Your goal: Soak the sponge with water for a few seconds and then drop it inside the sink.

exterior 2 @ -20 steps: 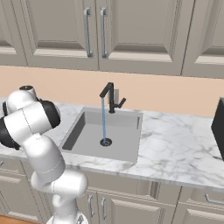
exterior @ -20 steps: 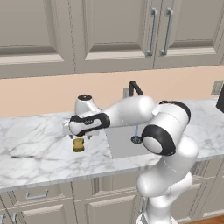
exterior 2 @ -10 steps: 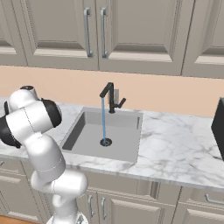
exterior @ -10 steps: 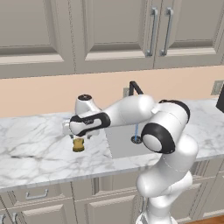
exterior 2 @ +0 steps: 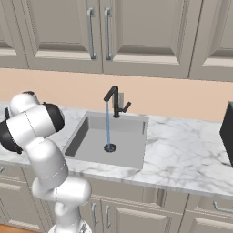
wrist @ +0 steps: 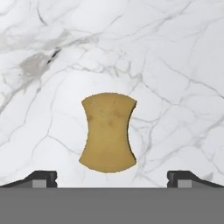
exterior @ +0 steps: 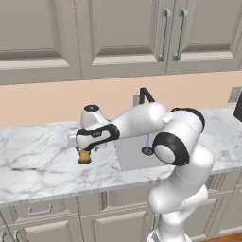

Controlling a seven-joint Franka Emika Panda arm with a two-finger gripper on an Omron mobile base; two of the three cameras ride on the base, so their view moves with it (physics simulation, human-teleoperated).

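The arm reaches left across the white marble counter (exterior: 38,160), and its gripper (exterior: 84,152) hangs directly over the sponge (exterior: 84,157), which lies flat on the marble to the left of the sink (exterior 2: 82,139). In the hand view the sponge (wrist: 108,132) sits centred between the 2 dark fingertips (wrist: 40,178), one far out on each side, with bare marble showing between each tip and the sponge's pinched sides. The jaws are spread wide and hold nothing. In the left base view the gripper is so close above the sponge that a gap between them cannot be made out.

The sink is a grey basin with a round drain (exterior 2: 109,147) (dark, near the middle of the floor). A black faucet (exterior 2: 114,98) stands at its back edge, and a thin blue stream of water (exterior 2: 108,123) falls from the spout straight onto the drain. The sponge is well apart from that stream. Grey cabinet doors (exterior 2: 102,32) hang above the counter.
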